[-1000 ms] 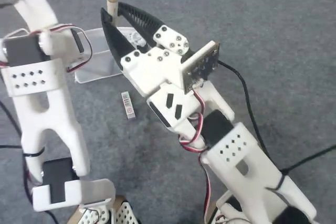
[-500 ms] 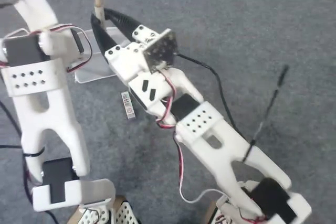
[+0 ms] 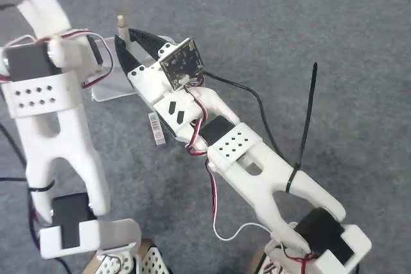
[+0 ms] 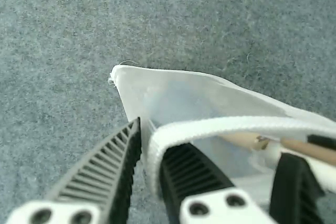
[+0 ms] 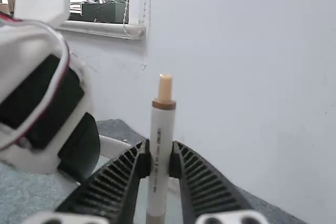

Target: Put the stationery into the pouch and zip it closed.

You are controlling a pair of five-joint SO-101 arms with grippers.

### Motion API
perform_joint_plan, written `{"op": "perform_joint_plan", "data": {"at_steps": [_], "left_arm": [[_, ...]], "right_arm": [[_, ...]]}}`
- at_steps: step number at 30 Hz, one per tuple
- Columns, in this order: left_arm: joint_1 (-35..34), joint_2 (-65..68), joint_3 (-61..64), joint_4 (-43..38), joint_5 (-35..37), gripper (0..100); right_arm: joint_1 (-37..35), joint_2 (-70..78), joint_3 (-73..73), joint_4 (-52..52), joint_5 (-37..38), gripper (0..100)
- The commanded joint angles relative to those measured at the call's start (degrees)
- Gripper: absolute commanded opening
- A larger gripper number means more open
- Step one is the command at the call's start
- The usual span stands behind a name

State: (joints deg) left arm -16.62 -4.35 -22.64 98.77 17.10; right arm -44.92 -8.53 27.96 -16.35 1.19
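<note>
A clear pouch (image 3: 109, 88) with a white zip rim hangs above the grey carpet at the back left. My left gripper (image 4: 144, 129) is shut on the pouch's rim (image 4: 231, 125) and holds the mouth open. My right gripper (image 3: 128, 42) stands over the pouch, shut on a white pen (image 5: 159, 140) with a tan tip (image 3: 120, 22), held upright. In the left wrist view the pen's lower end (image 4: 299, 148) is inside the pouch mouth, beside a black finger (image 4: 291, 182) of the right gripper. A small labelled white stick (image 3: 156, 128) lies on the carpet in front of the pouch.
The left arm's white body (image 3: 48, 88) stands close to the left of the pouch. A black cable tie (image 3: 308, 113) sticks up from the right arm. Bare carpet (image 3: 347, 49) stretches to the right, and a pale wall (image 5: 252, 77) runs along the back.
My right arm has swung left and stretched out lower, carrying the pen to the pouch's mouth. The left arm and the small white stick have not moved.
</note>
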Motion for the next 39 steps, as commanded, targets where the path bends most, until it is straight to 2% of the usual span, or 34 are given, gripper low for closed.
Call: {"op": "perform_joint_plan", "data": {"at_steps": [1,14,21,25,28,32,39], "left_arm": [[0.00,-0.62,-1.63,1.67,0.79,1],[0.00,-0.35,-1.63,1.58,0.79,1],[-0.18,-0.35,-1.63,1.58,0.79,1],[-2.81,-0.79,-1.89,1.49,0.79,1],[-6.33,-0.79,-1.98,0.79,0.88,1],[-12.40,-0.79,-2.07,-0.09,0.97,1],[-21.01,-0.79,-4.62,-0.44,1.05,1]], "right_arm": [[0.04,-1.71,-0.26,1.98,0.35,15.1],[-1.27,-20.88,1.41,22.81,0.18,15.6],[-1.01,-27.82,1.49,38.90,0.18,15.6],[-1.19,-29.49,1.49,48.22,0.00,15.6],[-1.27,-28.00,1.58,51.82,-0.70,15.6],[-1.27,-22.64,1.49,52.53,-6.15,15.6],[-1.98,-7.69,-1.76,50.33,-6.51,15.6]]}}
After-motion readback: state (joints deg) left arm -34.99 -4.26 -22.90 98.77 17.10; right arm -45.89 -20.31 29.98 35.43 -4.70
